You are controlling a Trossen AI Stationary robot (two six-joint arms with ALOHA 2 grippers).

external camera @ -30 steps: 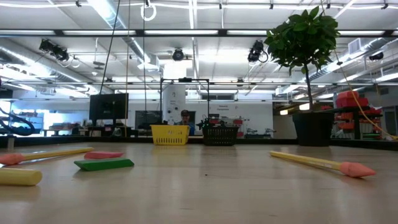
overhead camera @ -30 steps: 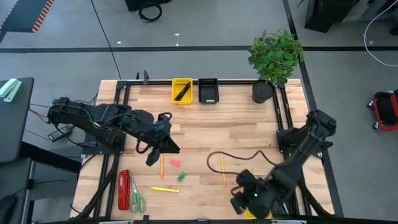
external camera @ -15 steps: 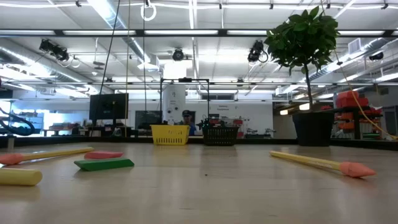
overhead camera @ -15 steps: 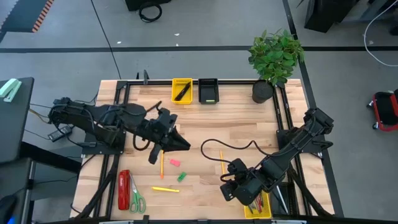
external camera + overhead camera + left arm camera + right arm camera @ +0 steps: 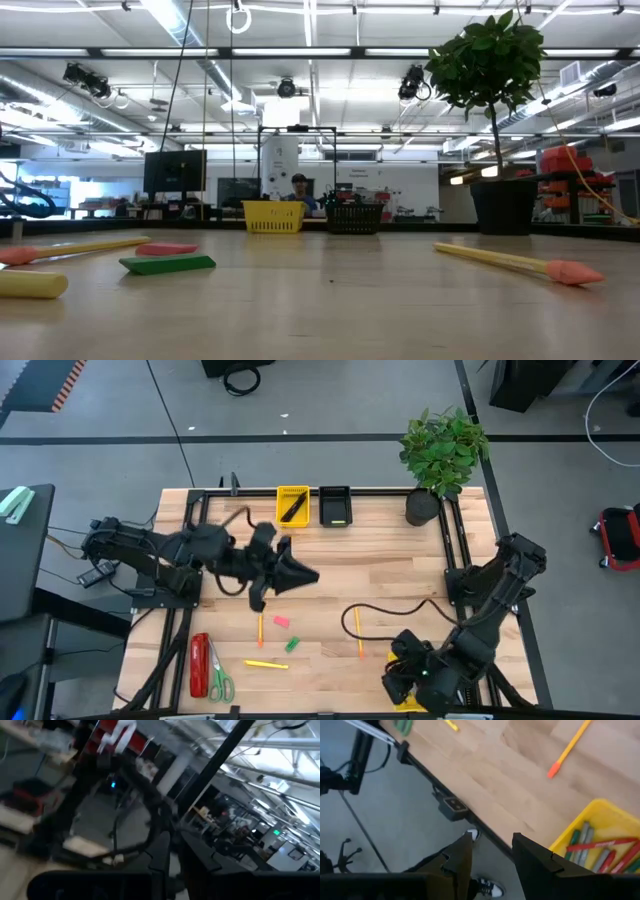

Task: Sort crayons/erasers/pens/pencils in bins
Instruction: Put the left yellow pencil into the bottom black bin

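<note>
1. At the table's (image 5: 400, 575) left front corner lie a red stapler (image 5: 199, 664) and green-handled scissors (image 5: 219, 682), side by side and clear of both arms.
2. Just right of them a yellow pencil (image 5: 266, 664) lies flat, with an orange pencil (image 5: 260, 627), a pink eraser (image 5: 281, 622) and a green eraser (image 5: 292, 644) close together above it; the low view shows these erasers lying flat on the wood.
3. The left gripper (image 5: 305, 575) hangs over the table's left-centre, above that cluster and touching none of it; its fingers look nearly together, and whether anything thin is pinched between them cannot be told.
4. At the far edge a yellow bin (image 5: 292, 505) holds black pens (image 5: 293, 509), and a black bin (image 5: 335, 506) beside it holds something green; open wood lies between these bins and the left gripper.
5. A second orange pencil (image 5: 358, 633) lies right of centre, with a black cable looping near it.
6. A potted plant (image 5: 440, 455) stands at the far right corner.
7. The right gripper (image 5: 490, 857) hangs over the table's front right part, fingers apart and empty, beside a yellow bin (image 5: 600, 827) of crayons (image 5: 600, 845).
</note>
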